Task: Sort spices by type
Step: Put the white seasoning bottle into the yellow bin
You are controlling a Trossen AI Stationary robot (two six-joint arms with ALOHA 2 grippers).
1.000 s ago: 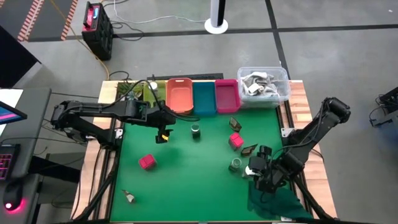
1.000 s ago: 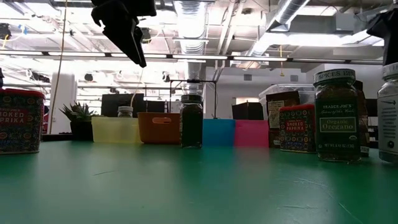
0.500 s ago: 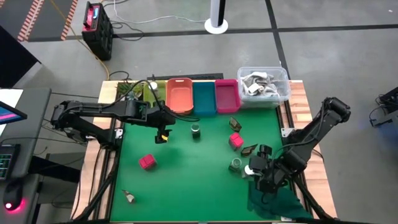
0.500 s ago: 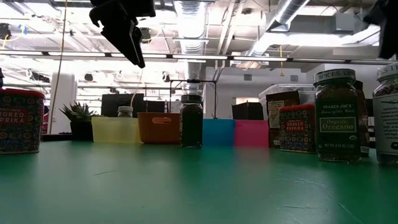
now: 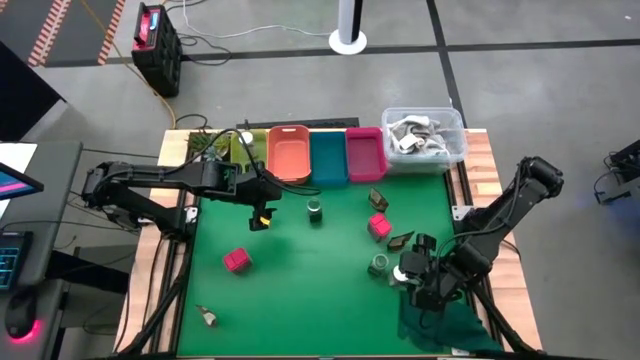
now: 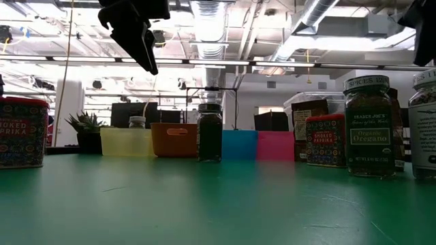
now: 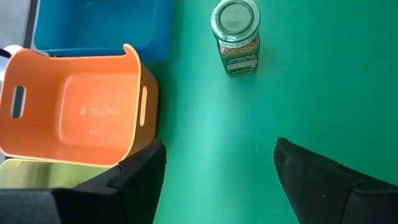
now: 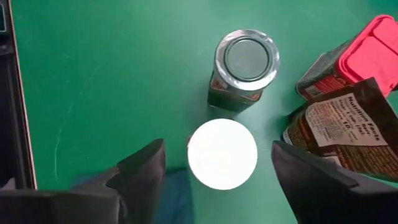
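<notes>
My right gripper [image 5: 405, 277] [image 8: 217, 149] is open above a white-capped jar [image 8: 222, 154] that stands on the green cloth at the near right. Its fingers stand on either side of the cap without touching it. Beside this jar are a green-lidded jar [image 8: 246, 59], a dark sachet [image 8: 336, 124] and a pink-red cube packet [image 8: 357, 53]. My left gripper [image 5: 262, 217] [image 7: 217, 149] is open and empty, above the cloth near the orange tray [image 7: 74, 106]. A second green-lidded jar [image 5: 315, 210] [image 7: 235, 37] stands ahead of it. Another pink-red packet [image 5: 237, 260] sits at the near left.
Yellow [image 5: 248, 148], orange [image 5: 288, 155], blue [image 5: 328, 157] and pink [image 5: 365, 153] trays line the far edge. A clear bin [image 5: 424, 137] stands at the far right. Another sachet [image 5: 377, 198] lies near the pink tray, and a small item [image 5: 208, 317] near the front left.
My right gripper has gone up a little above the white-capped jar, which stays standing on the cloth.
</notes>
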